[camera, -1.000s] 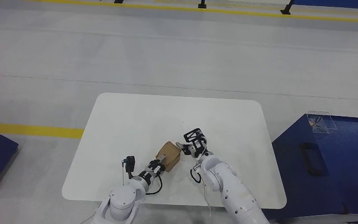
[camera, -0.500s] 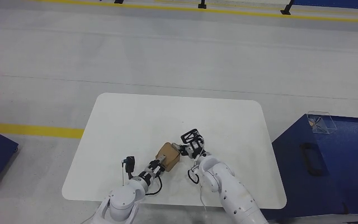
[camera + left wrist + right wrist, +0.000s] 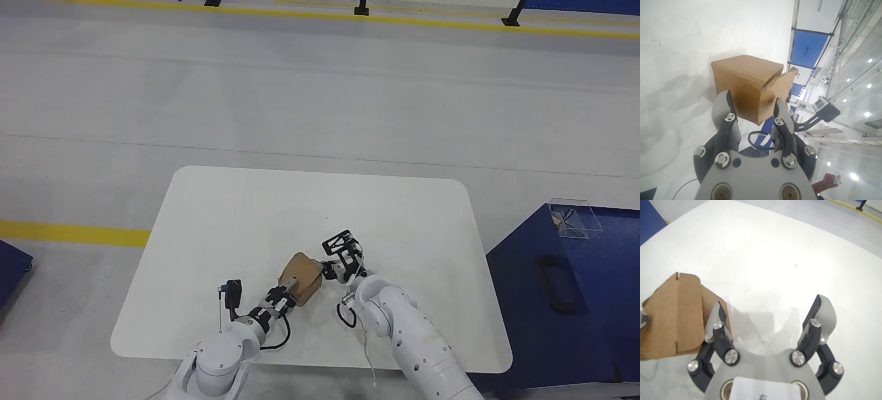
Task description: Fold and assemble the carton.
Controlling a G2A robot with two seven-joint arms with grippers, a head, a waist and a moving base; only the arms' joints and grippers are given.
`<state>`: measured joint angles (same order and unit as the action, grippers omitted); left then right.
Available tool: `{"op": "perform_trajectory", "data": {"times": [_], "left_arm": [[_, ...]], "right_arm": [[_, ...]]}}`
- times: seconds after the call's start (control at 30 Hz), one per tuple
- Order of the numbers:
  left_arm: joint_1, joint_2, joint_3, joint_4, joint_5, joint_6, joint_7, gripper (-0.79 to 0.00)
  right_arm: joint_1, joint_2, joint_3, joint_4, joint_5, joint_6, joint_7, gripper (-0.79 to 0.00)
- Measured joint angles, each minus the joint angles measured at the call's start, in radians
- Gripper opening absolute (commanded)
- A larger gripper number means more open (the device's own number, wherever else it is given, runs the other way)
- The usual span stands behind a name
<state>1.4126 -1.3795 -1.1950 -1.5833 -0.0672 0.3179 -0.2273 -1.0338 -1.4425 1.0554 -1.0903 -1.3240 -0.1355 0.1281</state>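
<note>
A small brown carton [image 3: 300,277] stands on the white table [image 3: 250,215], near its front middle. Seen from the left wrist, the carton [image 3: 745,89] has one creased flap [image 3: 785,83] sticking out at its corner. My left gripper [image 3: 753,106] is shut on the carton's near corner, one finger on each side. My right gripper [image 3: 768,309] is open beside the carton [image 3: 672,313], one finger [image 3: 719,313] resting against a flap, nothing between the fingers. From above, the right gripper [image 3: 340,252] sits just right of the carton.
A blue cabinet [image 3: 565,300] with a clear plastic tray [image 3: 574,216] stands off the table's right edge. A yellow floor line [image 3: 70,234] runs to the left. A person's hand [image 3: 831,180] holds a small device in the room behind.
My right gripper has shifted slightly left, closing in on the carton's side. The left gripper and the carton have stayed in place.
</note>
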Motion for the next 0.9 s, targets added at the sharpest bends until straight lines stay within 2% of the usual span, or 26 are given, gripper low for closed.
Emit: {"op": "perform_trajectory", "data": {"times": [0.43,0.9], "left_arm": [[-0.003,0.002,0.001,-0.007,0.003,0.013,0.003,-0.403],[-0.012,0.003,0.006,0.004,0.002,0.030,0.006,-0.403]], "right_arm": [[-0.041,0.011,0.016,-0.086,-0.029,-0.027,0.003,0.000],[-0.062,0.010,-0.020,-0.132,-0.148,0.049,0.005,0.000]]}}
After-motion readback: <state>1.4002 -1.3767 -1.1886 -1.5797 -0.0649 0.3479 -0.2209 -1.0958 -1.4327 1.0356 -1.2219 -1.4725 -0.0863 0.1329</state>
